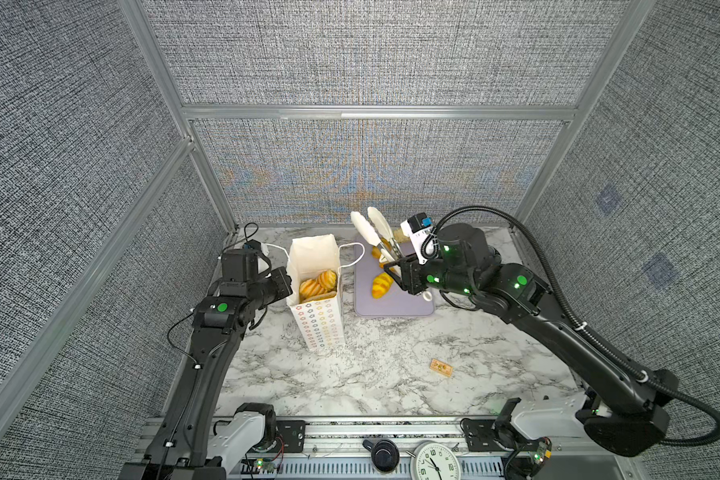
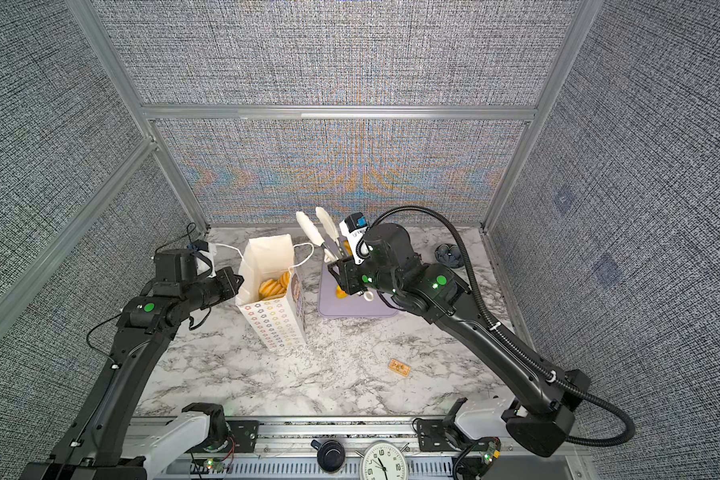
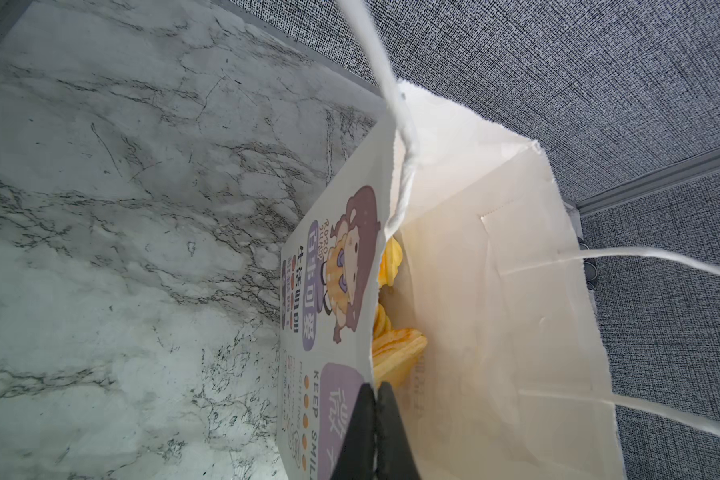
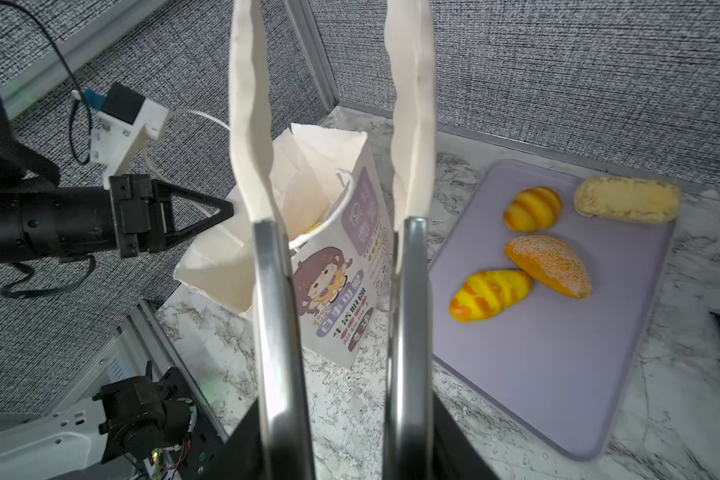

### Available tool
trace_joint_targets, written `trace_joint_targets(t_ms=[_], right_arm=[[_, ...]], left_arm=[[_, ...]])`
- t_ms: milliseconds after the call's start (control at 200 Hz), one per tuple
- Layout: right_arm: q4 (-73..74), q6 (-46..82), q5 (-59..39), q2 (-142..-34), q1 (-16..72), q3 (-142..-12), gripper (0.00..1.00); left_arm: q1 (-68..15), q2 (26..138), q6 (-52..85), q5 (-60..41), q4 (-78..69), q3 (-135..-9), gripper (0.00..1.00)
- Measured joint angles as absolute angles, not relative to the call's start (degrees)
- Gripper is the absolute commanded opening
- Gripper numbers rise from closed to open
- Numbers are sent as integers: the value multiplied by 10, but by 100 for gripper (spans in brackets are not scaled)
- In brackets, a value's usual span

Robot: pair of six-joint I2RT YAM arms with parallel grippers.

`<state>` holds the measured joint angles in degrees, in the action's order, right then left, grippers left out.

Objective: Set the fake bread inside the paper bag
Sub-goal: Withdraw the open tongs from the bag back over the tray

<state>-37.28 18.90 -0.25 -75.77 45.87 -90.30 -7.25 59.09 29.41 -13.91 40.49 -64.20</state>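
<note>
While slanted down, left pincer [image 4: 227, 207] at bag [image 1: 321, 328]

The paper bag [image 3: 495, 291] wall hides most of the bread [image 3: 395, 353] inside.

paper bag [image 3: 516, 311] printed "KEEP SMIL" beside Chinese characters, clock [image 1: 435, 461] numerals 6, 9, 12

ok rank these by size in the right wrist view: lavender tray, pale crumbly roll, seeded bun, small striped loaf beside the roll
1. lavender tray, by far the largest
2. pale crumbly roll and seeded bun: about alike, roll lies farther off, so unranked
3. small striped loaf, smallest
</note>
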Motion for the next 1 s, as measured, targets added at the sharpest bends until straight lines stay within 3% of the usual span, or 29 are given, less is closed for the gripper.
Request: trace_joint_targets(t_ms=[270,1000], right_arm=[[-361,227,6,-738,411,-859,46],[-307,334,-144,-741,283,-711,45]], left_arm=[[-72,590,294,-139,406,-642,2],[-72,585,296,-135,401,-634,2]])
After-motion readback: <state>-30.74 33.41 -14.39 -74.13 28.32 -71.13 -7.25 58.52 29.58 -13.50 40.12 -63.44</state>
